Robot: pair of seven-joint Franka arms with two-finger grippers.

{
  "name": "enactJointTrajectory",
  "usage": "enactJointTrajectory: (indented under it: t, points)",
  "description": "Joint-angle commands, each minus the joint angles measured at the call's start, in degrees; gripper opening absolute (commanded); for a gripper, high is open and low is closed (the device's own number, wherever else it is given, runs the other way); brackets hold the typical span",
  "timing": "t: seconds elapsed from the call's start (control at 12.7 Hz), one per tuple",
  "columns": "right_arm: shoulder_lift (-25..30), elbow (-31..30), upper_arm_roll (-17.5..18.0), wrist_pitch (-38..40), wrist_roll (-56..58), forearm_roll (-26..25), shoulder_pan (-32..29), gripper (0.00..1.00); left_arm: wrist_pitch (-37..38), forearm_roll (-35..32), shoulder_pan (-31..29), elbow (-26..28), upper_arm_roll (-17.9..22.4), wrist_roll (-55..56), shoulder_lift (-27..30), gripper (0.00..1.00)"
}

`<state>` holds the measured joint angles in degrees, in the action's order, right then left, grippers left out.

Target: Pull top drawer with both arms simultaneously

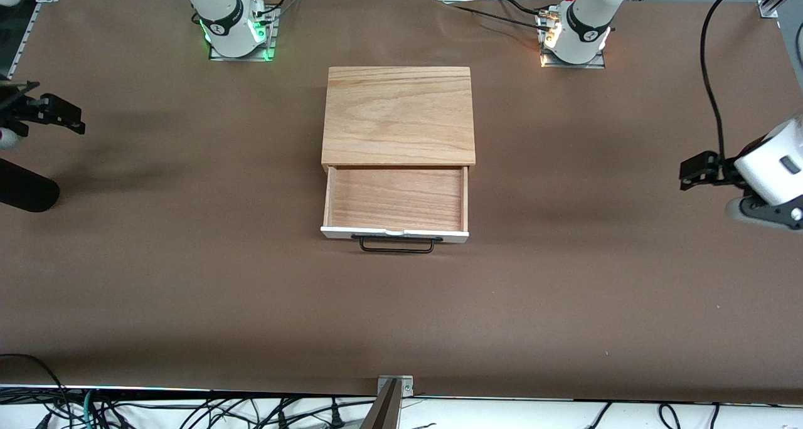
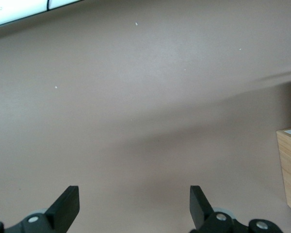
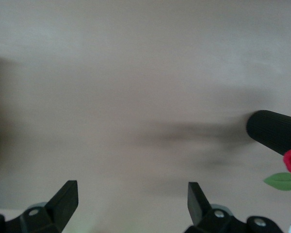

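We see the shallow light-wood top drawer (image 1: 396, 206) with its thin black wire handle (image 1: 397, 245) already drawn out of the wood-grain box (image 1: 398, 115); the left gripper (image 2: 134, 206) and right gripper (image 3: 133, 203) hang wide open, empty, over bare brown table (image 1: 188, 291) at opposite ends; any further pull should grip both handle ends evenly.

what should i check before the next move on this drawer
1. Drawer pulled out of the wooden box: ok, tray open and nothing in it.
2. Handle free: ok, nothing touching it.
3. Left gripper open: ok, over bare table at the left arm's end.
4. Right gripper open: ok, over the table at the right arm's end.
5. Both arms away from the drawer: ok.
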<state>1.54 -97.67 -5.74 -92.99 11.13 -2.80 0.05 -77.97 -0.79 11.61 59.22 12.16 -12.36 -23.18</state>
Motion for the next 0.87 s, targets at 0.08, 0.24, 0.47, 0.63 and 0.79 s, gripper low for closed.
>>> enactJointTrajectory:
  t: [0.08, 0.24, 0.47, 0.63, 0.79]
  points:
    - [0.57, -0.25, 1.26, 0.88, -0.76, 2.63, -0.76, 1.00, -0.25, -0.44, -3.23, 10.27, -5.97, 14.07, 7.42, 1.00]
    - [-3.46, 2.30, -2.67, -0.34, -0.85, 4.54, 0.21, 1.00, -0.95, -0.52, -5.62, 13.98, -10.30, 14.64, 10.33, 1.00]
    - [-3.31, 2.31, -3.84, -2.02, -1.20, 5.53, 2.14, 1.00, -4.37, 2.36, -6.15, 22.93, -11.45, 15.26, 16.13, 1.00]
    - [-2.78, 2.04, -3.05, -2.37, -1.64, 5.09, 2.15, 1.00, -5.09, 3.51, -8.95, 25.50, -14.34, 15.17, 18.07, 1.00]
    - [-2.51, 2.13, -2.35, -3.08, -1.64, 3.77, 2.32, 1.00, -5.44, 3.87, -11.77, 25.86, -17.42, 15.43, 18.17, 1.00]
